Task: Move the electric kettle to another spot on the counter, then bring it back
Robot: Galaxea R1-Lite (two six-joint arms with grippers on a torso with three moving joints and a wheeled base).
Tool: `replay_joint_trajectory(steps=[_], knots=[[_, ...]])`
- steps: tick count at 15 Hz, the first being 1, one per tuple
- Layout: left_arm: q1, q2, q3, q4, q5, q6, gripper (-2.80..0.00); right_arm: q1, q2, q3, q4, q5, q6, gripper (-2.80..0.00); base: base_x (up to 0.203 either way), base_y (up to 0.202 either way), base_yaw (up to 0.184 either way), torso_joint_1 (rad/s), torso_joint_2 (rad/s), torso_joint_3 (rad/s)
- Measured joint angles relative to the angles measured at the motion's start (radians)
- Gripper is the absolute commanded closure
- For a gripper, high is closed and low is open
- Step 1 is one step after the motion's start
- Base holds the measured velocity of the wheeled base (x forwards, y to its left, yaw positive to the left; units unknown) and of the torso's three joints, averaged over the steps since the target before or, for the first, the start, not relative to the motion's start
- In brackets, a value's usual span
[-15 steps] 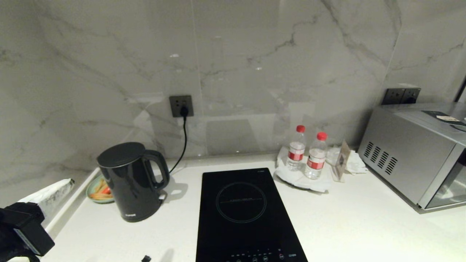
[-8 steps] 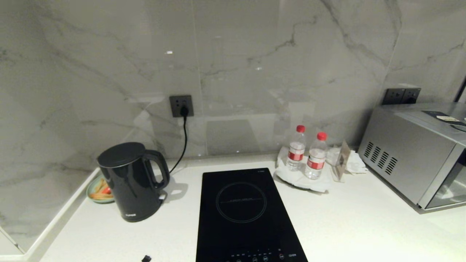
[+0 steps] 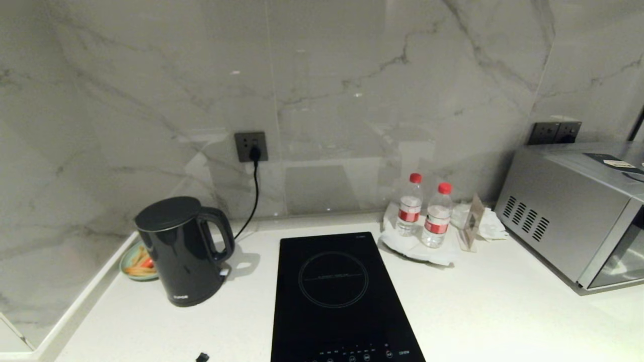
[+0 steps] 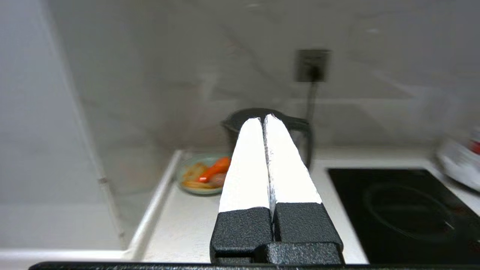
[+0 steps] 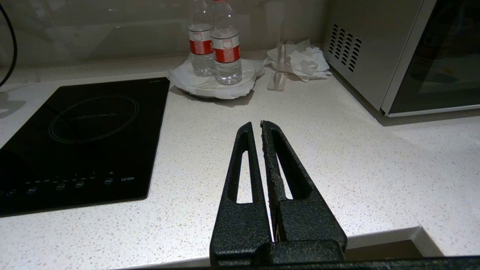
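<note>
1. Presently, task status: the electric kettle stands unheld on the counter, at its back-left corner. Judged from this, either the outing has not begun or both legs are complete; the views alone do not decide which.
2. Left gripper: white-taped fingers pressed together, empty, held off the counter's front edge and pointing toward the kettle, well apart from it. It does not appear in the head view.
3. Right gripper: black fingers closed on nothing, over the counter's front edge, near the induction hob, idle.
4. Kettle, location: upright, just left of the hob, partly in front of a small green dish of food. The power cord runs down from the wall socket behind it.
5. Kettle, appearance: glossy black jug body, round domed lid shut, loop handle facing right toward the hob, small pale lettering low on the front.
</note>
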Motion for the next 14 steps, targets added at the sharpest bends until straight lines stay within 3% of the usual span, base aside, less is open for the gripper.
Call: replay_joint_trajectory(steps=[3, 5, 9, 14], knots=[[0.005, -0.084, 0.045, 0.126, -0.121, -0.001, 0.0, 0.0, 0.0, 0.0, 0.0, 0.0, 0.0, 0.0, 0.0, 0.0, 0.0, 0.0, 0.0, 0.0], [0.0, -0.145, 0.108, 0.242, -0.158, -0.002, 0.0, 0.0, 0.0, 0.0, 0.0, 0.0, 0.0, 0.0, 0.0, 0.0, 0.0, 0.0, 0.0, 0.0], [-0.002, -0.216, 0.26, 0.284, -0.09, -0.001, 0.0, 0.0, 0.0, 0.0, 0.0, 0.0, 0.0, 0.0, 0.0, 0.0, 0.0, 0.0, 0.0, 0.0], [-0.002, -0.234, 0.308, 0.277, -0.096, -0.011, 0.0, 0.0, 0.0, 0.0, 0.0, 0.0, 0.0, 0.0, 0.0, 0.0, 0.0, 0.0, 0.0, 0.0]])
